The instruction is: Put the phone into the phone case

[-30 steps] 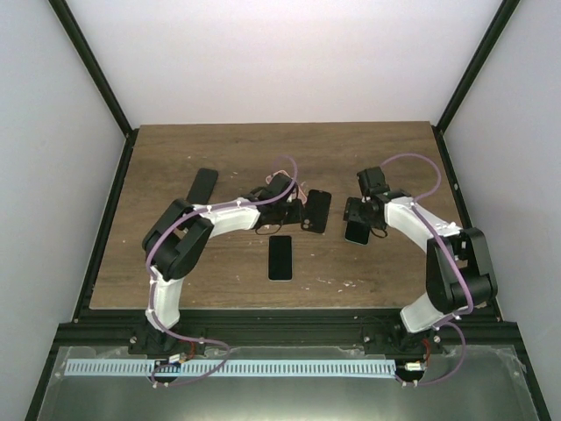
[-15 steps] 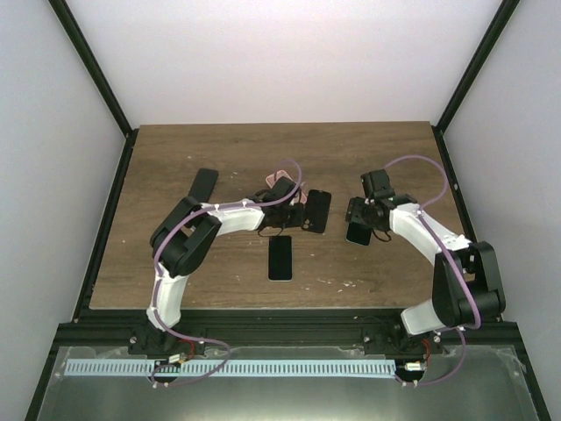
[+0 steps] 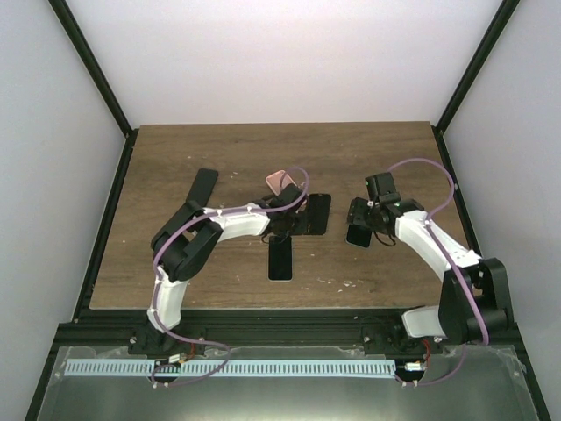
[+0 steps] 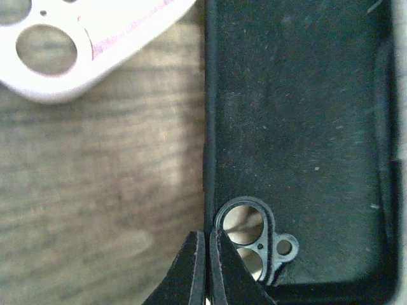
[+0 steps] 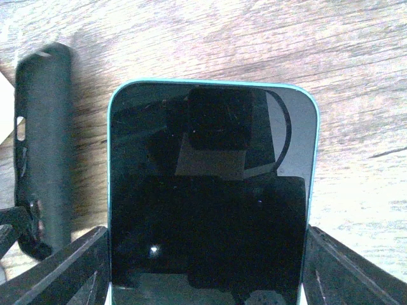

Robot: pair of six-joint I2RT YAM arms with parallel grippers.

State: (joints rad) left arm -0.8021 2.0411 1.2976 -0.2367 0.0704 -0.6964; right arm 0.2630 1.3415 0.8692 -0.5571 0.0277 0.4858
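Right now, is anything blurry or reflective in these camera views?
Right wrist view: the phone screen shows dark reflections and a small glint. Left wrist view: soft focus, left claw tips blurred against the black case. Top view: even light, no glare.

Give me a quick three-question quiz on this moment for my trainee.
1. True or false: the left gripper is shut on the edge of the black case.
2. What does the right gripper hold? A) the teal-edged phone B) a pink case C) nothing
3. Fill in: a second phone lies flat on the ____.

Key: 1 true; 2 A; 3 table.
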